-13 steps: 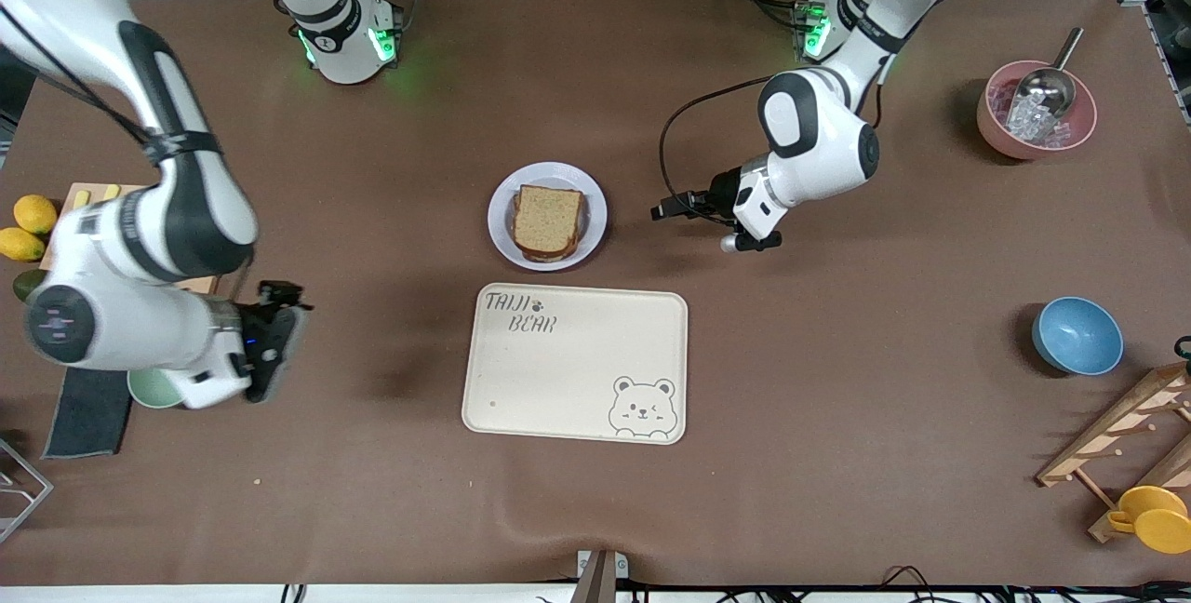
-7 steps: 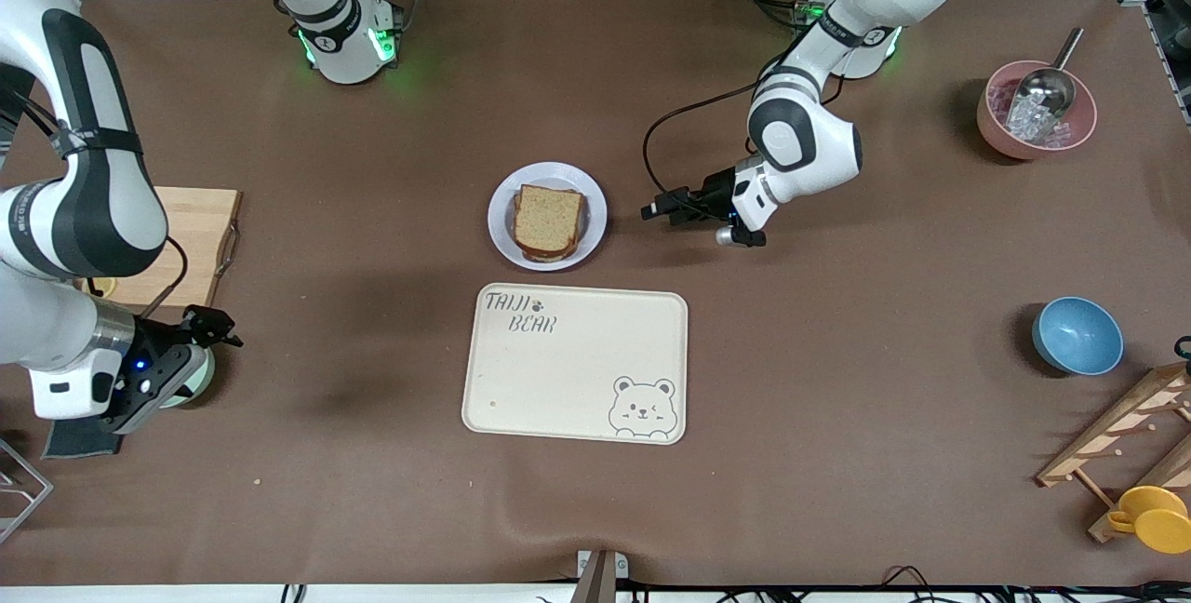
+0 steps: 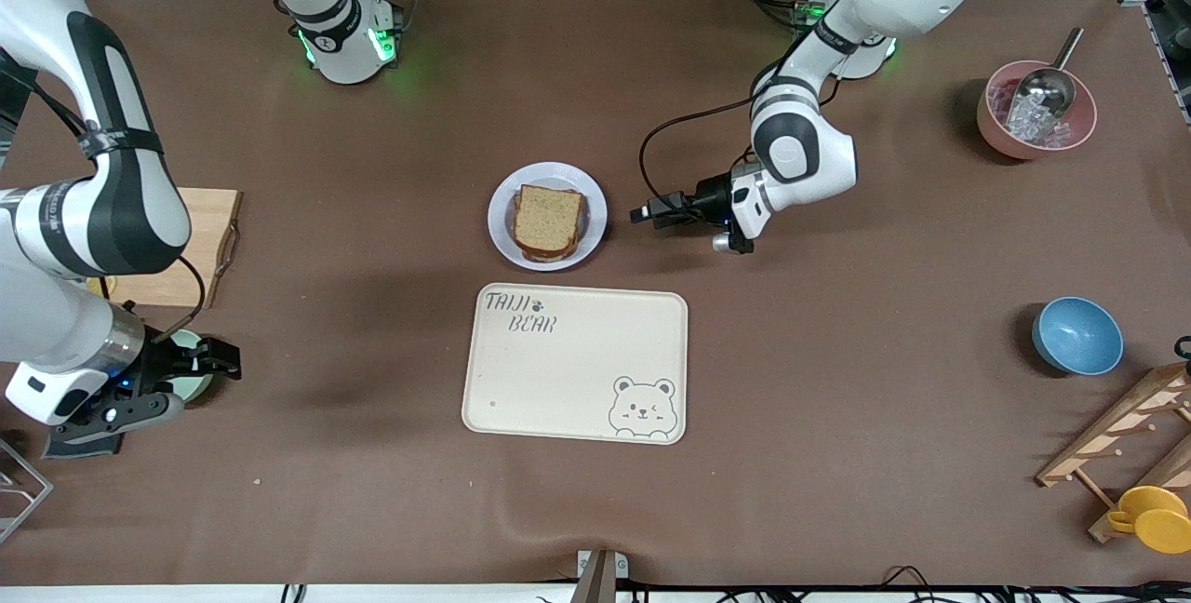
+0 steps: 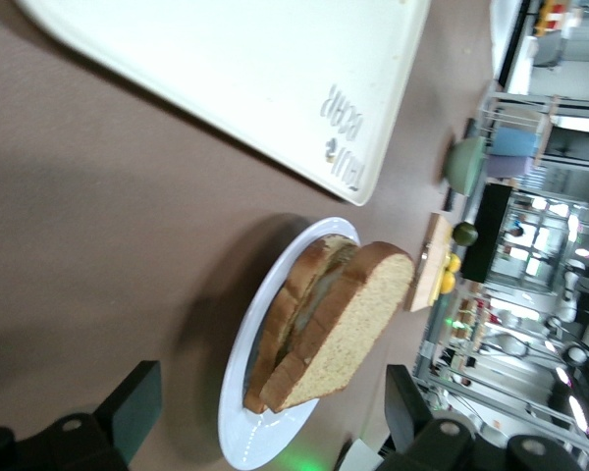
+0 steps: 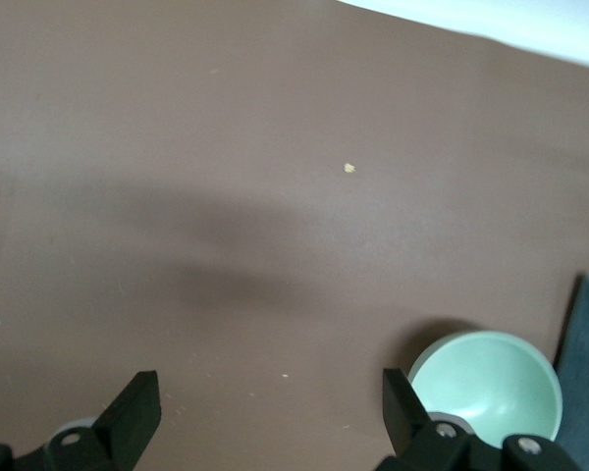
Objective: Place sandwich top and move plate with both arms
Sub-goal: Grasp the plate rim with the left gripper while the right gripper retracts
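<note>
The sandwich top [image 3: 549, 219], a speckled brown bread slice, lies on the stacked sandwich on the round pale plate [image 3: 500, 221] in the middle of the table. My left gripper [image 3: 640, 213] is open and level with the plate, a short gap from its rim toward the left arm's end. In the left wrist view the plate [image 4: 238, 412] and the sandwich top [image 4: 348, 324] lie straight ahead between the spread fingers of the left gripper [image 4: 270, 400]. My right gripper [image 3: 223, 361] hangs open and holds nothing, over the right arm's end of the table by a pale green bowl [image 5: 486, 388].
A cream bear tray [image 3: 575, 363] lies just nearer the camera than the plate. A wooden cutting board [image 3: 181, 245] and a dark cloth [image 3: 84, 440] sit at the right arm's end. A pink bowl with a scoop [image 3: 1036, 110], a blue bowl [image 3: 1077, 335] and a wooden rack [image 3: 1117, 454] are at the left arm's end.
The right arm has swung away from the tray toward its own end of the table, uncovering the cutting board. The left gripper has crept a little closer to the plate.
</note>
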{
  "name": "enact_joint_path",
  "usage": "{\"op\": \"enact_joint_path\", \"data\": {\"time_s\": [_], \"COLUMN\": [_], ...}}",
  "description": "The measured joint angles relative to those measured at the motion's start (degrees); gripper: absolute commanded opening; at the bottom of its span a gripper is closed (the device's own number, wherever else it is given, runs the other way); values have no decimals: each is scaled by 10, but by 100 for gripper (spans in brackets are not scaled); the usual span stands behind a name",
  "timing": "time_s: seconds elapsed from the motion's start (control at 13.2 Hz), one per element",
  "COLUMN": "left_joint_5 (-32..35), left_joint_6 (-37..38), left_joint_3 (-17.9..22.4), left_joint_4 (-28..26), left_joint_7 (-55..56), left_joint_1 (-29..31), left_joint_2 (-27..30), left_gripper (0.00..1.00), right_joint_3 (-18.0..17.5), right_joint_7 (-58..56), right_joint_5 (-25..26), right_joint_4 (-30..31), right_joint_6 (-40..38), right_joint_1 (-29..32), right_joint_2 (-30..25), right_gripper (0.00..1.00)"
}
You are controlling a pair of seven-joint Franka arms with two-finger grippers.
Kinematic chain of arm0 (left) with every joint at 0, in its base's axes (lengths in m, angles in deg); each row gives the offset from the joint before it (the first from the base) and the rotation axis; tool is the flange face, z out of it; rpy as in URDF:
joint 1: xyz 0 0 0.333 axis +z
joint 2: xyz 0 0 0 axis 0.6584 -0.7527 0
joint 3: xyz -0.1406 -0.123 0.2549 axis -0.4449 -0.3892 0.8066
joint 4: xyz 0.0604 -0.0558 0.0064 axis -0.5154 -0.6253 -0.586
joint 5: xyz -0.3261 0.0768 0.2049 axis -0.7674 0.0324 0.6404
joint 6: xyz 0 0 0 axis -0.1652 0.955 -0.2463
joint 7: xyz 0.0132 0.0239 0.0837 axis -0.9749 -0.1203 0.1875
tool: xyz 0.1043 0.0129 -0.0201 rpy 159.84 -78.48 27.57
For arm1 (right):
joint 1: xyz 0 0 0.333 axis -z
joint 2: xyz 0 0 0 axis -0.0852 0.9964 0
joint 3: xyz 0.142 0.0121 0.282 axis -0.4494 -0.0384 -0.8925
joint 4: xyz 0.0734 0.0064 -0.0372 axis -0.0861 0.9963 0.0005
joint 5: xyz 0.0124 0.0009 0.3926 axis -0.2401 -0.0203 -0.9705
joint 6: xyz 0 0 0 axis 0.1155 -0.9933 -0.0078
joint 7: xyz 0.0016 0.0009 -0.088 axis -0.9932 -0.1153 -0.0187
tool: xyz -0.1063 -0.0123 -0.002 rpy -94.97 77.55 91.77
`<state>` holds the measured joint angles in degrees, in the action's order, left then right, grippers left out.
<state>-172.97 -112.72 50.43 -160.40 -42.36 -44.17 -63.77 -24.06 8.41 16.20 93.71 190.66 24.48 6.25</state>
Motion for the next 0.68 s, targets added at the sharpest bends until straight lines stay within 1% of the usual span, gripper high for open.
{"op": "enact_joint_path", "data": {"time_s": [0.23, 0.45, 0.6, 0.68], "left_joint_5": [-1, -2, -5, -16], "left_joint_6": [42, 74, 82, 85], "left_joint_3": [1, 1, 1, 0], "left_joint_4": [2, 13, 22, 26], "left_joint_7": [-62, -127, -144, -158], "left_joint_1": [22, 36, 38, 37], "left_joint_2": [-24, -61, -79, -84], "left_gripper": [98, 97, 93, 90], "right_joint_3": [1, 4, 6, 8], "right_joint_7": [84, 133, 145, 147], "right_joint_5": [1, 1, 1, 1], "right_joint_4": [5, 21, 30, 35], "right_joint_6": [-23, -42, -42, -44], "right_joint_1": [2, 7, 7, 8], "right_joint_2": [0, 0, 2, 3], "right_gripper": [100, 100, 100, 100]}}
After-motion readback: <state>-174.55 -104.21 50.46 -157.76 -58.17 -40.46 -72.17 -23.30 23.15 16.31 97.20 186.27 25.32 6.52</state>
